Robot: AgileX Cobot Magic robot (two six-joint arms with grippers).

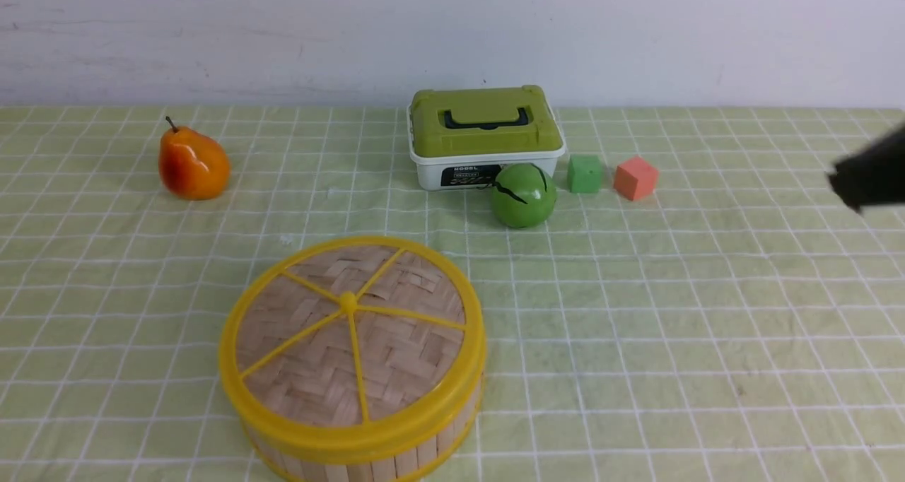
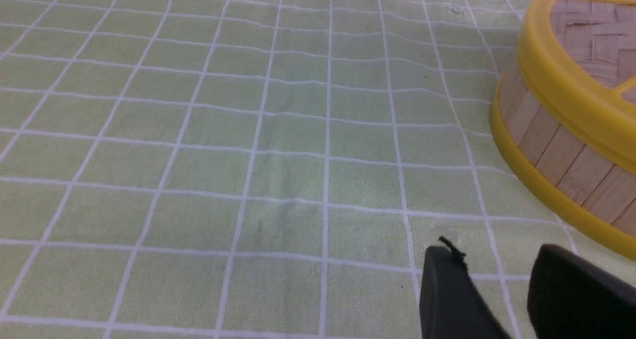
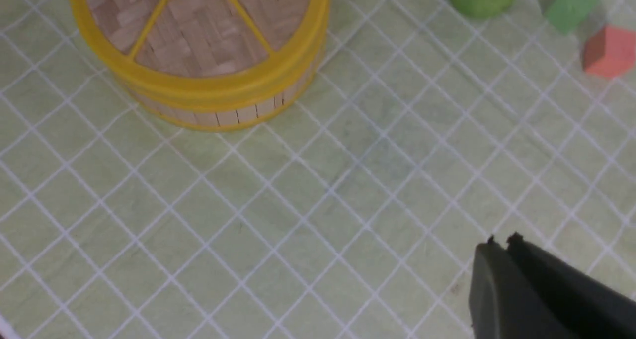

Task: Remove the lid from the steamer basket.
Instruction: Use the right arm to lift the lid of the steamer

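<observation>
The lid (image 1: pixel 417 348) sits on the steamer basket (image 1: pixel 382 468), lower left of the front frame, its 5 yellow spokes meeting at 1 knob. Above it, at upper centre, are a green ball (image 1: pixel 523 196) and a white box with a green lid (image 1: pixel 488 132); 2 blocks, green (image 1: pixel 585 174) and red (image 1: pixel 636 178), lie right of them. An orange pear (image 1: pixel 194 162) stands upper left on the bench (image 1: pixel 636 369). The right hand (image 3: pixel 504 242) is pressed together, empty; the left hand (image 2: pixel 492 252) is spread, empty, near the basket.
</observation>
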